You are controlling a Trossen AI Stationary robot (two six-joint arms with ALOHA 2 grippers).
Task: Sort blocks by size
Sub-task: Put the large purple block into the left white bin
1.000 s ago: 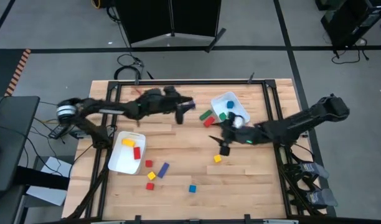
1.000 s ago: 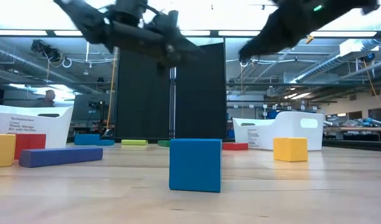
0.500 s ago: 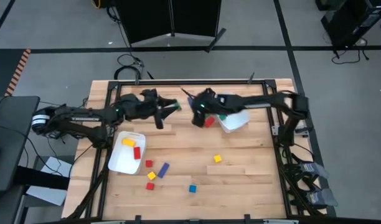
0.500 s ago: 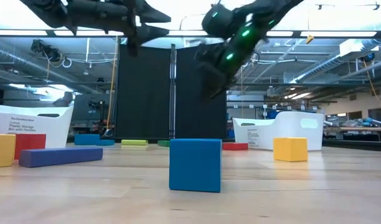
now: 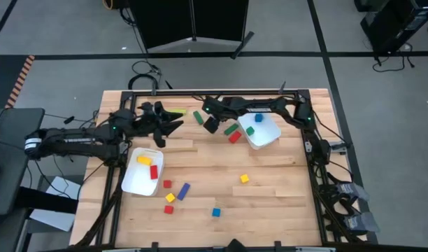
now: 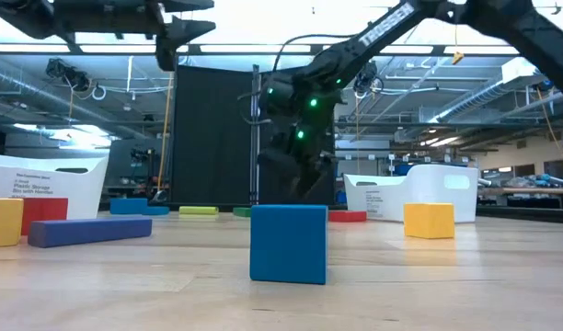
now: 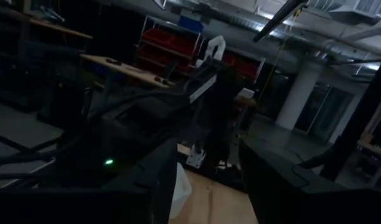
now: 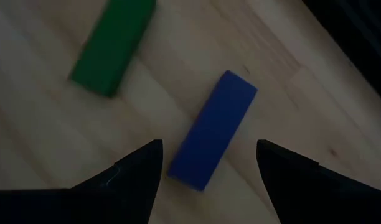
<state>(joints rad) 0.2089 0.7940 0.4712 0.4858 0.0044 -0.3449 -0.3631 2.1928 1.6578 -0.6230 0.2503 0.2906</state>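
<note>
Right wrist: green bar (image 8: 114,45) beside blue bar (image 8: 212,130)

Matt painted wooden blocks (image 6: 288,243); pale smooth wood-grain table (image 5: 270,203); white plastic trays (image 5: 133,183).

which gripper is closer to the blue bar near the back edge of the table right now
Right. The right gripper hovers open directly over the blue bar, which lies between its fingertips' line of sight. The left gripper sits farther off, toward the left side of the table.
</note>
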